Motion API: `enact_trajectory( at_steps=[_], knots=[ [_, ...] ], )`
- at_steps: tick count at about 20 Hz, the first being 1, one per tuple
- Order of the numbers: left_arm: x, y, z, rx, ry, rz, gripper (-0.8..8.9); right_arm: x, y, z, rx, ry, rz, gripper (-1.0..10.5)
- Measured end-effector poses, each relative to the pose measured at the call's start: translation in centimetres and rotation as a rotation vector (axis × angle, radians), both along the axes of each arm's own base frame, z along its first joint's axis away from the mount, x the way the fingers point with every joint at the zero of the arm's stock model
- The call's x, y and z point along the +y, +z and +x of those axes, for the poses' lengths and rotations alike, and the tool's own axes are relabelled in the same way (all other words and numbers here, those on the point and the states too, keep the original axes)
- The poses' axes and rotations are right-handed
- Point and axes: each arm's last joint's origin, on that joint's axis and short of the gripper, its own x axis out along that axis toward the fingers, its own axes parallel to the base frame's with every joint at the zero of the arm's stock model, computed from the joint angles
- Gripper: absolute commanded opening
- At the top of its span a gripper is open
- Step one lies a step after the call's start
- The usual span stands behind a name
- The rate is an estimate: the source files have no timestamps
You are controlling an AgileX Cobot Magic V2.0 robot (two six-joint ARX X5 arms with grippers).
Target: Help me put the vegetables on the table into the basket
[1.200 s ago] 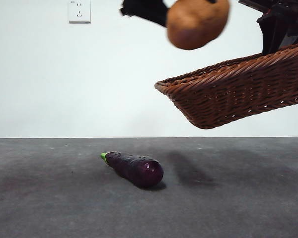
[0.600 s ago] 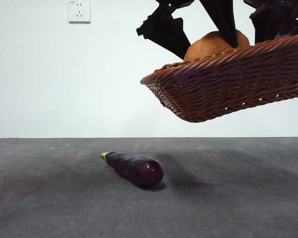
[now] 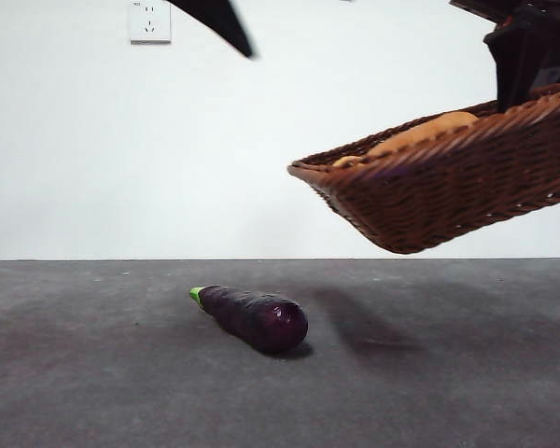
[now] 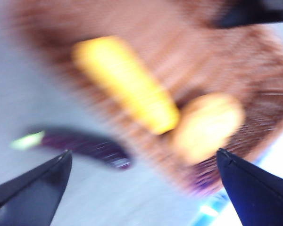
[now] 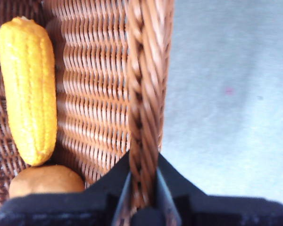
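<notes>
Two vegetables, the corn [image 5: 27,89] and the potato [image 5: 46,180], lie inside the basket [image 3: 448,187], which hangs tilted above the table [image 3: 93,373], its rim pinched by the right gripper [image 5: 142,188]. The eggplant [image 3: 254,317] lies on the table, left of the basket. The left gripper [image 4: 141,162], blurred, seems wide open and empty above.

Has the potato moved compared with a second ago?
Yes. The potato has dropped relative to the wall socket: it now lies inside the basket, beside the corn.
</notes>
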Motion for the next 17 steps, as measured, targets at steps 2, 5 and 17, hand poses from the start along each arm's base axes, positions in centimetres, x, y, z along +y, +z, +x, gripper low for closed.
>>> enact_trajectory(
  at_steps=[2,5,17],
  knots=[
    [1.2,-0.5,0.7,0.025,0.078,0.066,5.97,-1.0,0.0,0.2,-0.001,-0.027,-0.001,-0.1],
    [2.1,-1.6,2.7,0.062,0.16,0.084,5.97,-2.2,-0.1,0.1,0.019,-0.047,-0.013,-0.1],
    [1.8,-9.5,8.6,0.369,0.456,0.159,5.97,-4.2,-0.1,0.1,0.007,-0.047,-0.047,-0.1]
  ],
)
